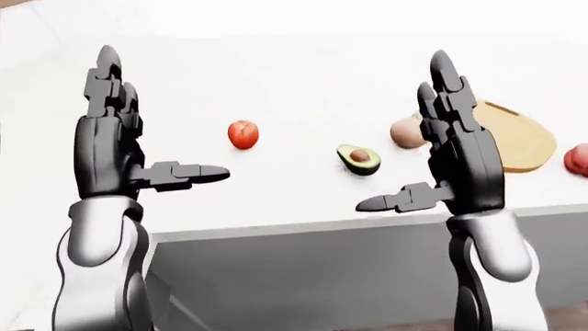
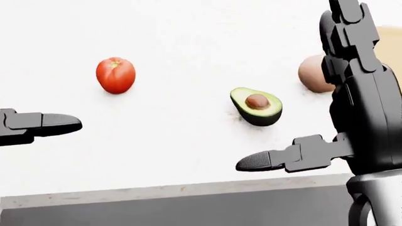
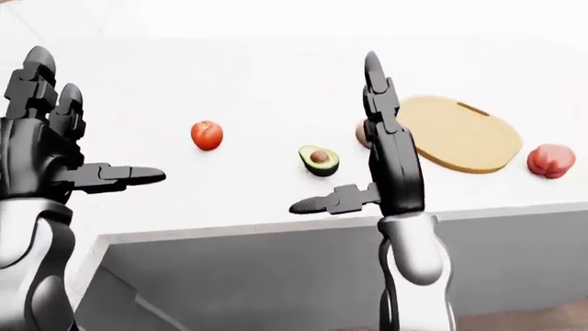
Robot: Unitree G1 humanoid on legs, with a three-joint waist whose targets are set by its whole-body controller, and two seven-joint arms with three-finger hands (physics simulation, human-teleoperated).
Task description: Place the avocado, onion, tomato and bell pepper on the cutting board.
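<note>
Avocado (image 2: 256, 106) half looks light, slick-skinned, soft — I'd pinch its dark flanks with my right hand (image 2: 352, 117), now open and empty

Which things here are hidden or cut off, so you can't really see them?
- Onion: partly behind the right hand in all views.
- Cutting board: head view shows only a sliver at the right edge.
- Red item, probably the bell pepper: outside the head view, cropped in the left-eye view.

Your left hand (image 1: 110, 148) and right hand (image 1: 460, 162) are both raised upright, fingers together and straight, thumbs pointing inward, holding nothing.
</note>
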